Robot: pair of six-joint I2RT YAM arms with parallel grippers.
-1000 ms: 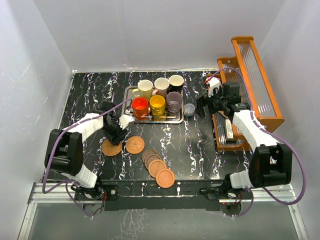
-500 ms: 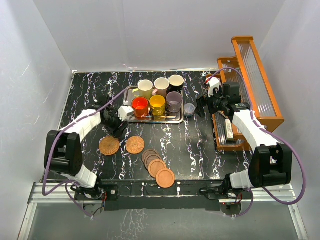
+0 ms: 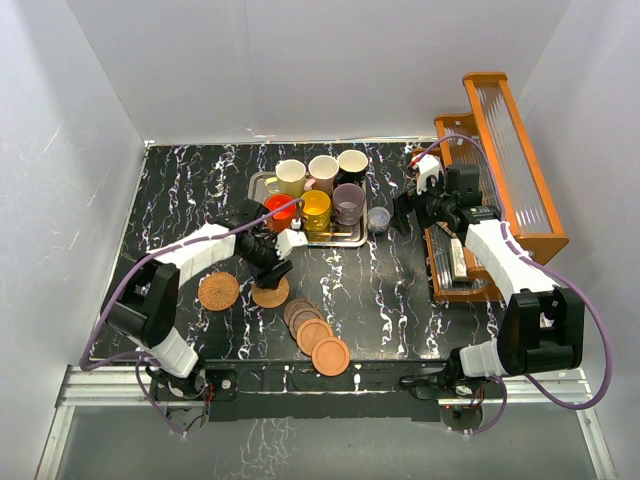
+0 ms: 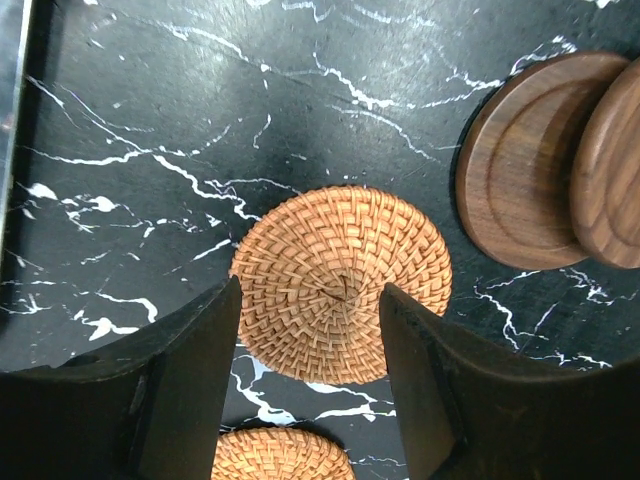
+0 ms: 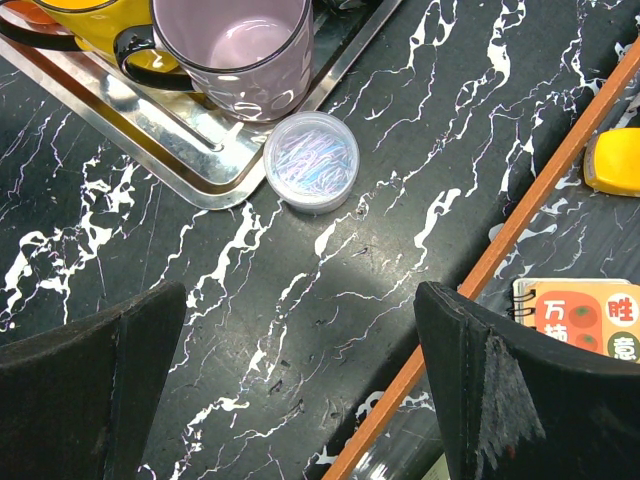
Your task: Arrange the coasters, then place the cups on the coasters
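Near centre, the wooden coasters [image 3: 313, 334] lie overlapped in a fan, unsorted. Just beyond, the left wicker coaster [image 3: 218, 291] sits alone. The right wicker coaster [image 4: 340, 285] lies flat on the tabletop [image 3: 400, 290], below the left claw [image 4: 310, 285], fingers apart, empty. Judgement: lower squarely, catch opposite rims, and leave mug room between discs. Farther, the cups [image 3: 315, 208] wait on the steel tray [image 5: 190, 150]. Right claw [image 5: 290, 300] is spread wide, empty, near the lidded jar [image 5: 311, 160].

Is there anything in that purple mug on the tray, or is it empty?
Empty. The right wrist view looks down into the purple mug, upright on the tray, and shows only its bare pale inside.
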